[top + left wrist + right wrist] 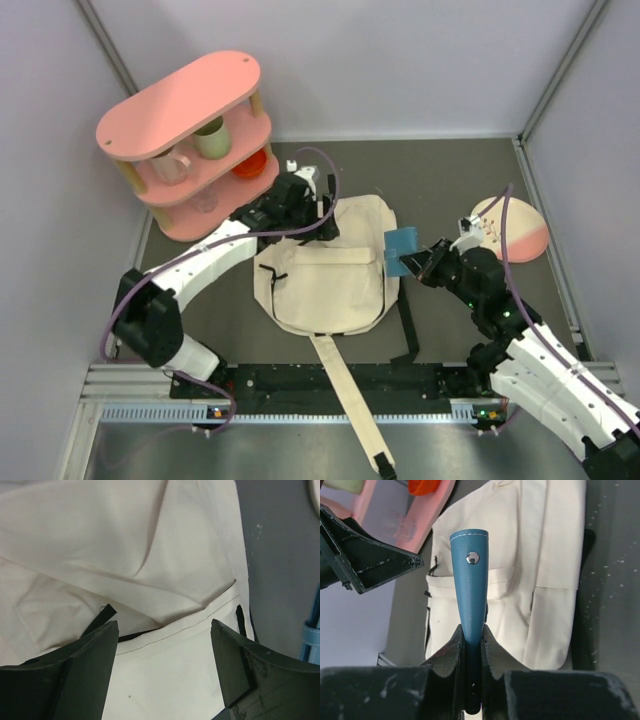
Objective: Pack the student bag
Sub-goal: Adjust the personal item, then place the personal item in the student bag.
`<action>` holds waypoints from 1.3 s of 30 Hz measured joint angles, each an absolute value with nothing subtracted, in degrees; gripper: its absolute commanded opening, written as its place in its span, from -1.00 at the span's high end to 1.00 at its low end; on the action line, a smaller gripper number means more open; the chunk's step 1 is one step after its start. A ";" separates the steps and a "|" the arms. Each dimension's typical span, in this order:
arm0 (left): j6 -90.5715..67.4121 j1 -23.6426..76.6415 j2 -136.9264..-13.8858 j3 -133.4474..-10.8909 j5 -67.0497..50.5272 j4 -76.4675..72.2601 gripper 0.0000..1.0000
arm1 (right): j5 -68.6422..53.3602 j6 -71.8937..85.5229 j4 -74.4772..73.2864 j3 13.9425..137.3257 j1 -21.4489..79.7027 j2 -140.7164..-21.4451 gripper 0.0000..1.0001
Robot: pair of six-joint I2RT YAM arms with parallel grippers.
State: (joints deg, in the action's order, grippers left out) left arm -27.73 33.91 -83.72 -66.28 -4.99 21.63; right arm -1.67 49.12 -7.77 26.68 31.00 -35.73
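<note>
The student bag [330, 280] lies flat in the middle of the dark surface [450, 180], between the 2 arms, with its front pocket facing up and 1 long cream strap [350, 400] trailing toward the near edge. That spread-out, face-up lie looks chosen to leave the top opening reachable from either side. The left claw [164, 630] hangs just above the bag's upper edge, released, its 2 dark fingers spread wide over creased cream cloth and a stitched seam. It grips nothing, and seems poised to pinch the cloth and lift the mouth open. The fingertips do not touch the fabric. At the bag's right edge, the right claw [472, 632] is clenched on a slim blue case [469, 580] with a metal snap, pinched at 1 end so the free end points over the bag. Holding it by the end would let the case slide in lengthwise once a gap appears. The likely step in hand is opening the bag to receive it, and thin, limp cloth may slip from a shallow pinch. Further out, a pink shelf [190, 140] with cups [210, 138] stands at the far left, and a pink and cream plate [510, 228] lies at the far right, well apart from the bag
</note>
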 measured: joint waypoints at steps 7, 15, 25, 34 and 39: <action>-31.33 41.76 -92.82 -76.25 1.34 30.28 -0.52 | 1.15 48.56 -11.68 26.65 31.00 -34.89 1.00; -36.36 42.50 -94.98 -77.01 8.56 34.81 -0.53 | 1.52 47.97 -13.15 26.65 31.00 -34.87 1.00; -38.79 42.35 -101.10 -78.76 12.10 36.42 -0.53 | 1.26 47.94 -13.34 26.65 31.00 -35.68 1.00; -39.07 41.76 -102.67 -80.93 12.47 36.69 0.17 | 0.93 47.59 -13.28 26.65 31.00 -36.05 1.00; -38.63 41.17 -102.72 -81.01 12.29 36.97 0.81 | 0.71 47.55 -13.28 26.65 31.00 -36.58 1.00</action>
